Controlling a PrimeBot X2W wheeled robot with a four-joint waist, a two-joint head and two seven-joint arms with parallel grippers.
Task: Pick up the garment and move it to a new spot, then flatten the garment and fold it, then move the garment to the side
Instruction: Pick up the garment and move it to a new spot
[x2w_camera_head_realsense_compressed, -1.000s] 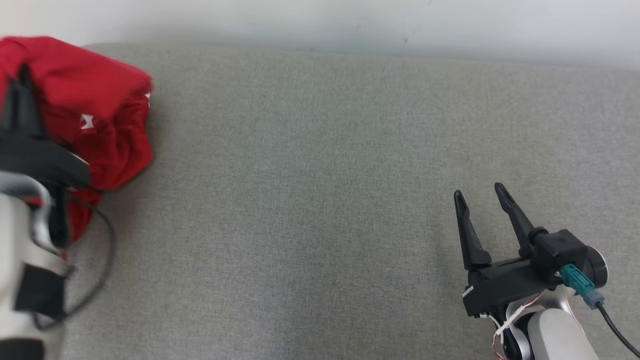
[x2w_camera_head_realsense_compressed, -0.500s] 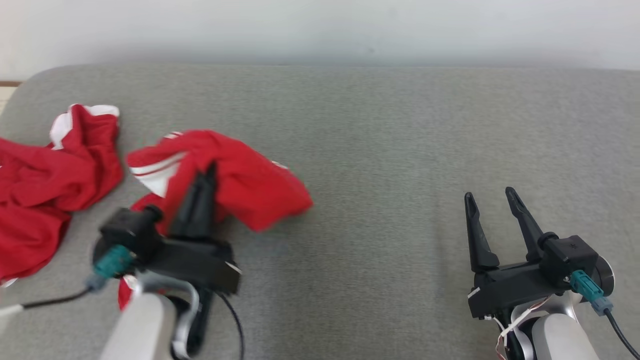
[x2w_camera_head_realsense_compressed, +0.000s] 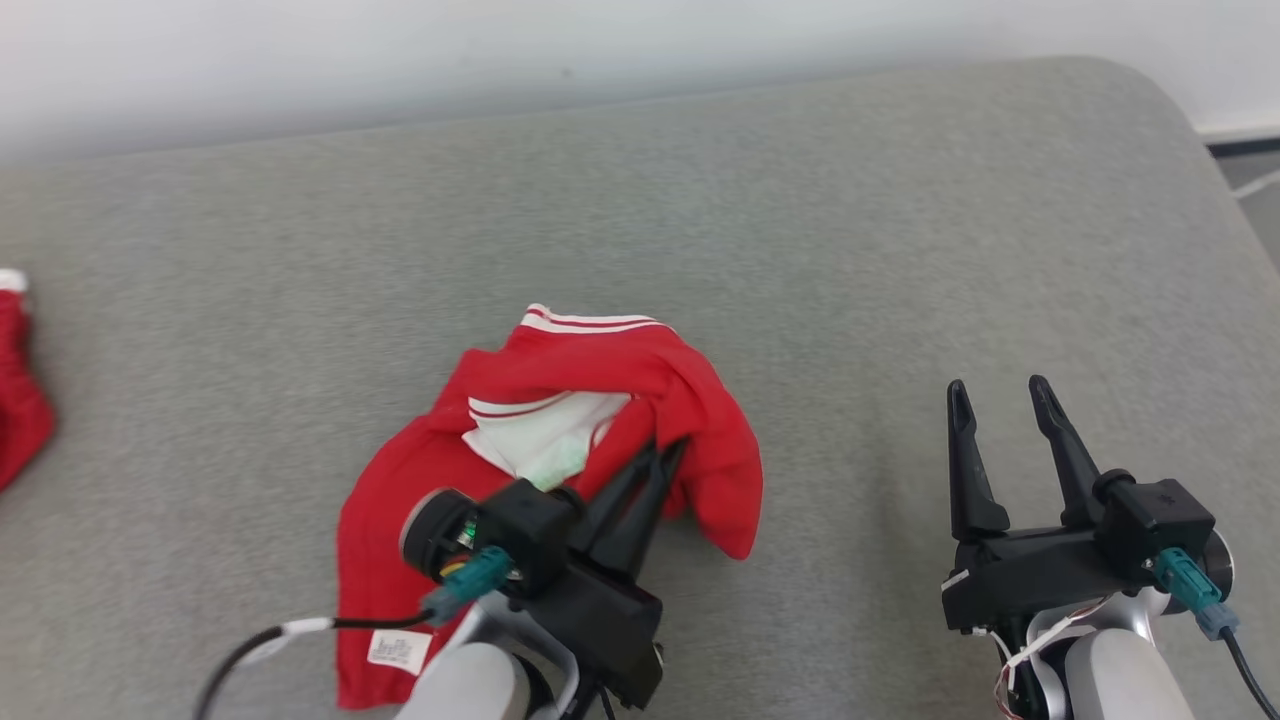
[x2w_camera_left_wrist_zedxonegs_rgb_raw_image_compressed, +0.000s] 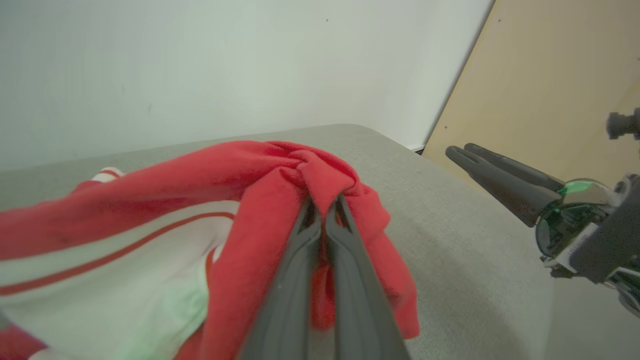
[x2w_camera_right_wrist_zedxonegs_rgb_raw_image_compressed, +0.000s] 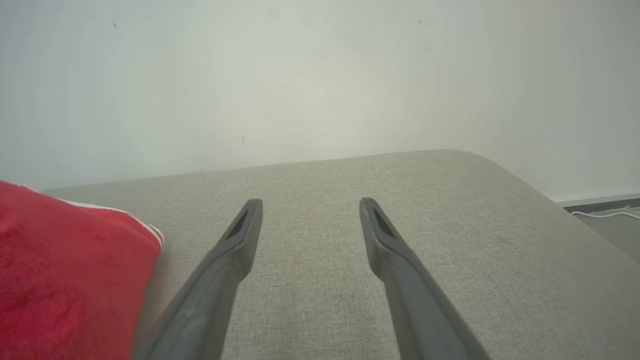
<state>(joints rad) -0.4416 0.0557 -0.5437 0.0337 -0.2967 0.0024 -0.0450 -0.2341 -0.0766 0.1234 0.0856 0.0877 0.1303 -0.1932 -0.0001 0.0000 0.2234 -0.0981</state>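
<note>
The garment (x2w_camera_head_realsense_compressed: 590, 400) is red with white stripes and a white inner patch, lying crumpled near the middle of the grey cushion (x2w_camera_head_realsense_compressed: 700, 220). My left gripper (x2w_camera_head_realsense_compressed: 665, 455) is shut on a bunched red fold at the garment's right side; the left wrist view shows that garment (x2w_camera_left_wrist_zedxonegs_rgb_raw_image_compressed: 210, 190) pinched between the fingers at my left gripper (x2w_camera_left_wrist_zedxonegs_rgb_raw_image_compressed: 324, 200). Open and holding nothing, my right gripper (x2w_camera_head_realsense_compressed: 1000, 385) hovers over bare fabric to the right. In the right wrist view my right gripper (x2w_camera_right_wrist_zedxonegs_rgb_raw_image_compressed: 310, 202) stands open, with the garment (x2w_camera_right_wrist_zedxonegs_rgb_raw_image_compressed: 70, 280) at the lower left.
A second red cloth (x2w_camera_head_realsense_compressed: 20, 410) lies at the cushion's far left edge. The cushion's rounded right end (x2w_camera_head_realsense_compressed: 1190, 120) drops to the floor. A pale wall (x2w_camera_head_realsense_compressed: 500, 40) runs behind, and a tan panel (x2w_camera_left_wrist_zedxonegs_rgb_raw_image_compressed: 550, 75) stands past the right end.
The view has swung to the right. My left gripper has carried the garment away from the red pile at the left toward the cushion's middle. My right gripper stays open.
</note>
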